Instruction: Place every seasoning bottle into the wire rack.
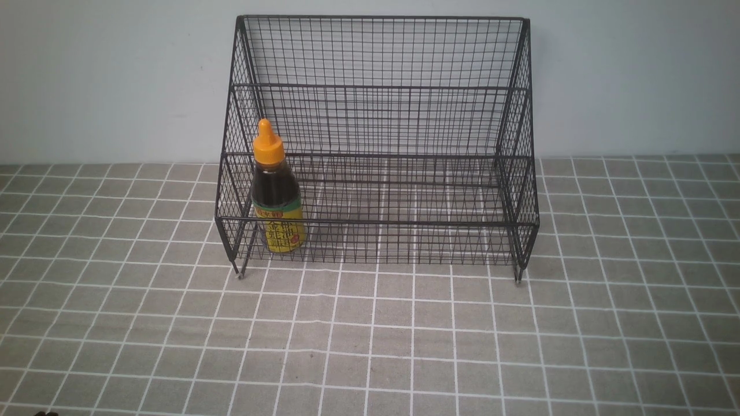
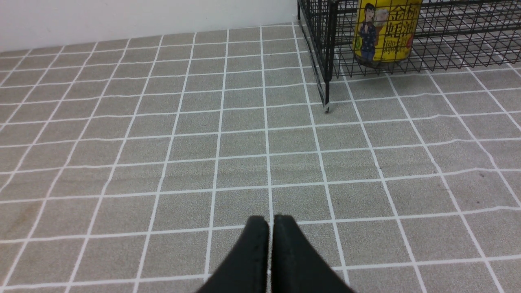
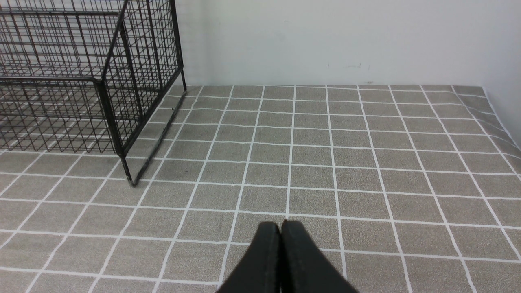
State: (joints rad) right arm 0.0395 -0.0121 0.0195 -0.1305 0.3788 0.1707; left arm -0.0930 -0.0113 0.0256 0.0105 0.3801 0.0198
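Black left gripper [image 2: 272,228] clenched, nothing between tips; right gripper [image 3: 281,232] likewise. Bottle [image 1: 277,202] inside rack [image 1: 378,222], at its left end, leaning slightly. Probably moderately heavy, smooth, slightly squeezable; best grasp upper body below cap. Lower label crossed by rack's mesh; arms mostly out of frame.

The wire rack [image 2: 331,49] is cut off by both wrist views' edges; the bottle's [image 2: 386,30] top is cropped in the left one.
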